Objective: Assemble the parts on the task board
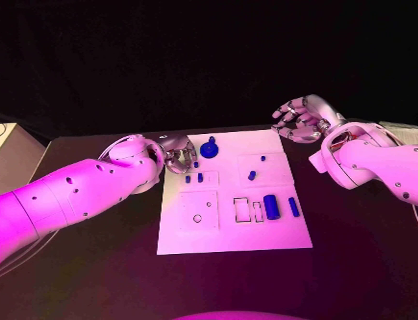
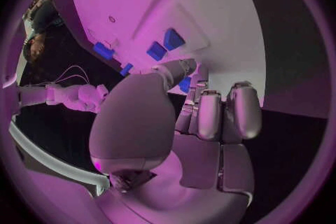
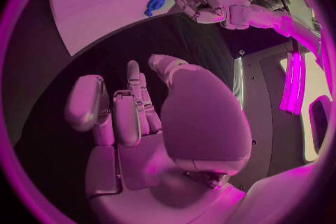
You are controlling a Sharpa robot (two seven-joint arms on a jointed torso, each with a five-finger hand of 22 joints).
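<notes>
Task board (image 1: 230, 233): flat white rectangular plate, matte, lying in the middle of the black table (image 1: 363, 267), long axis running away from the robot. Its surface carries shallow outlined recesses: a square one with a small round hole (image 1: 198, 218) on the near left, two narrow rectangular slots (image 1: 241, 209) near the middle, and fainter raised square panels further back.

Parts, all smooth blue pieces:
- a rounded piece with a stem (image 1: 211, 147) at the far end of the board, the largest of them;
- a small oval peg (image 1: 252, 175) right of centre, with a tiny dot-like piece (image 1: 263, 158) beyond it;
- two short bars (image 1: 195, 178) side by side on the left half, and another small piece (image 1: 196, 164) just beyond them;
- a wide upright block (image 1: 272, 207) and a slimmer bar (image 1: 293, 207) beside it on the near right.

Left hand (image 1: 177, 158): silver, glossy, at the board's far left edge, next to the small left-side pieces. In the left wrist view its fingers (image 2: 210, 115) are curled inward and the thumb reaches toward the board; blue pieces (image 2: 157, 50) lie just past the fingertips. It is not pinching one.

Right hand (image 1: 302, 118): raised off the table beyond the board's far right corner, well apart from the parts. Fingers (image 3: 115, 112) bent but separated, nothing in the palm, so empty and open.
</notes>
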